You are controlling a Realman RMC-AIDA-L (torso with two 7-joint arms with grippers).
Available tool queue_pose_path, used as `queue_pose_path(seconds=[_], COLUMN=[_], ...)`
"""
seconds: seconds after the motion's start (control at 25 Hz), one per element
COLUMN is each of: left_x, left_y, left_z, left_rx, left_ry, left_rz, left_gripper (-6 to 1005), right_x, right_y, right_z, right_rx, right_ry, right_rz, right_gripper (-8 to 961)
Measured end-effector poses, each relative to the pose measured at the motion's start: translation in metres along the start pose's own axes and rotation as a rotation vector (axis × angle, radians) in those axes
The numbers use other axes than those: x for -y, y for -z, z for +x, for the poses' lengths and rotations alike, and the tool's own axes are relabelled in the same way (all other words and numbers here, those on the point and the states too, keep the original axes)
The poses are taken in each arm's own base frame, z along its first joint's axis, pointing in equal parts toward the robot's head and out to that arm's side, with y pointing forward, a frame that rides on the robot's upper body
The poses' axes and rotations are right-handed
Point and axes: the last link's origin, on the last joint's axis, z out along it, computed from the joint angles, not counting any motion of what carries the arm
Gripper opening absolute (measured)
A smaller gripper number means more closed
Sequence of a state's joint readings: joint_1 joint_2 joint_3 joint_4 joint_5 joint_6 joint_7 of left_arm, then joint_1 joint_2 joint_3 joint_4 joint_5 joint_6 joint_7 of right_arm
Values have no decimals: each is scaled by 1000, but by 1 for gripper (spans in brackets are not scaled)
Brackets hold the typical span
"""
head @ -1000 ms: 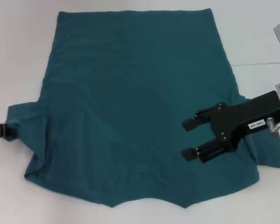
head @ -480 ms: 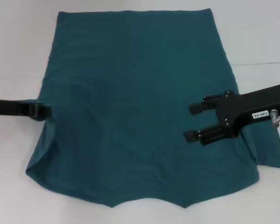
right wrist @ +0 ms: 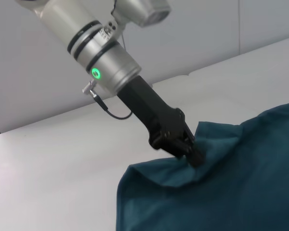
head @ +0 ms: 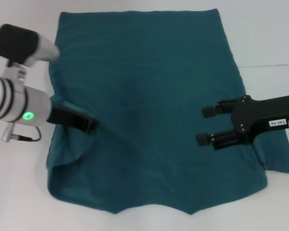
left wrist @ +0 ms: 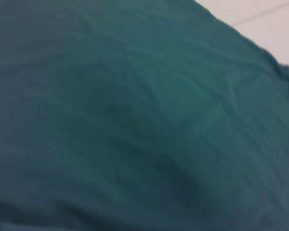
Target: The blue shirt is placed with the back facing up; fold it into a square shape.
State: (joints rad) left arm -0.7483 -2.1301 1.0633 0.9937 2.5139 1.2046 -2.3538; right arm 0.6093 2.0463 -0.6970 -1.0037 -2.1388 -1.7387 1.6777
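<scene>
The blue shirt (head: 144, 110) lies spread on the white table (head: 19, 192). The left gripper (head: 89, 126) clenches its folded-in left sleeve edge; the right gripper (head: 205, 125) hovers spread above the right side.

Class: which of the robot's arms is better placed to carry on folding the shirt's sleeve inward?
Left, probably: the left gripper already pinches the blue shirt at its left side, while the right gripper hovers open.
</scene>
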Motion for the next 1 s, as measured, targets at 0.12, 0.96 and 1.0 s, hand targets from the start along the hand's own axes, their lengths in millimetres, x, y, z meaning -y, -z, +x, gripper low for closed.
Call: queue_pose_path(seconds=[0.12, 0.96, 1.0], left_x=[-10, 68, 71], left_y=[-8, 39, 39], left_z=[5, -17, -18], left_rx=[19, -86, -87], left_ry=[-60, 329, 345], left_rz=[28, 269, 272], left_gripper=[68, 728, 740], right_x=[0, -2, -2], right_y=[1, -2, -2], right_z=[2, 8, 8], right_rx=[5, 39, 39], right_ry=[0, -1, 0], right_rz=[8, 23, 22], right_gripper=[913, 913, 913])
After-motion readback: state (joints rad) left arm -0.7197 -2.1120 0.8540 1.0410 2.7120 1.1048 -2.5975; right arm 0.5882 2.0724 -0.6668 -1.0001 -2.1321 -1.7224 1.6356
